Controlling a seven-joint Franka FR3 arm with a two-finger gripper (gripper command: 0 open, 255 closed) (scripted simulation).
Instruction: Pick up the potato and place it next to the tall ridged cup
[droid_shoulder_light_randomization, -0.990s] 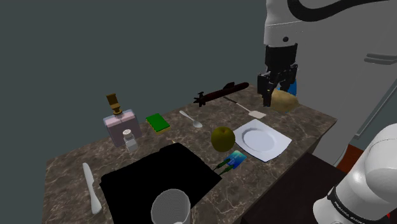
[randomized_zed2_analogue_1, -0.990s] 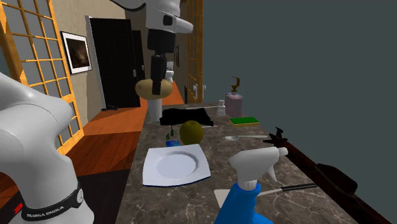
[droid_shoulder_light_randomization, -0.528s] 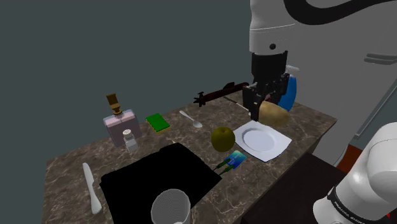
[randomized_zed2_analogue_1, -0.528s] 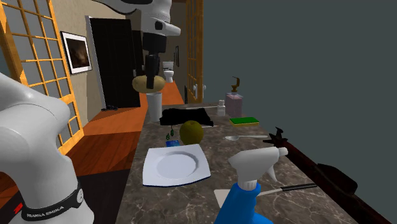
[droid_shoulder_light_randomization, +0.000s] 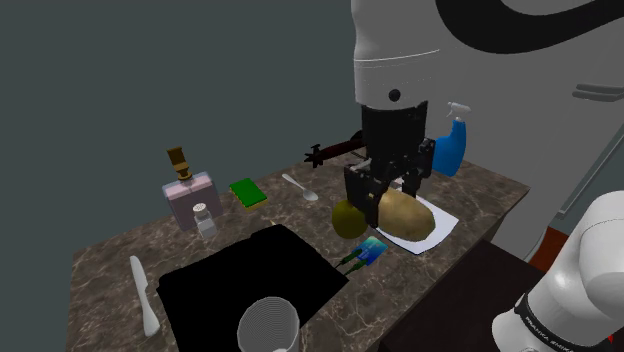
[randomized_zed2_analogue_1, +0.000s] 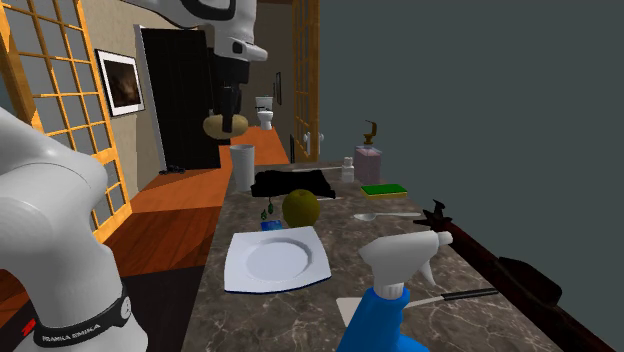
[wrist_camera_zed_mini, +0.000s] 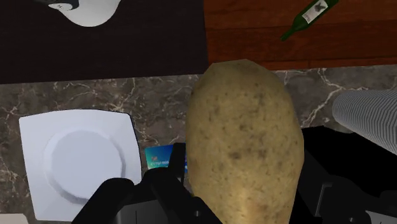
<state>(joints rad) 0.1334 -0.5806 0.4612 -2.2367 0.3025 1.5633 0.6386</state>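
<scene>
A brown, speckled potato (droid_shoulder_light_randomization: 405, 214) hangs in the air, and my gripper (droid_shoulder_light_randomization: 384, 190) is shut on it above the counter, past the white plate (droid_shoulder_light_randomization: 447, 217). In the second exterior view the potato (randomized_zed2_analogue_1: 226, 124) sits under the gripper (randomized_zed2_analogue_1: 229, 108), high over the tall ridged cup (randomized_zed2_analogue_1: 241, 166) at the counter's far end. The same cup (droid_shoulder_light_randomization: 269, 325) stands near the shoulder view's bottom edge, beside the black cloth (droid_shoulder_light_randomization: 250, 278). In the wrist view the potato (wrist_camera_zed_mini: 245, 143) is clasped between the black fingers (wrist_camera_zed_mini: 167, 188), with the ridged cup (wrist_camera_zed_mini: 369, 118) off to one side.
On the marble counter (droid_shoulder_light_randomization: 480, 185) lie a green round fruit (droid_shoulder_light_randomization: 346, 219), a blue card (droid_shoulder_light_randomization: 366, 251), a spoon (droid_shoulder_light_randomization: 300, 187), a green sponge (droid_shoulder_light_randomization: 245, 192), a soap bottle (droid_shoulder_light_randomization: 189, 195) and a blue spray bottle (droid_shoulder_light_randomization: 449, 146). The plate (randomized_zed2_analogue_1: 277, 257) is bare.
The arm has carried the potato from beside the spray bottle across the plate, toward the shoulder view's lower left and the black cloth. The grip has stayed shut on it.
</scene>
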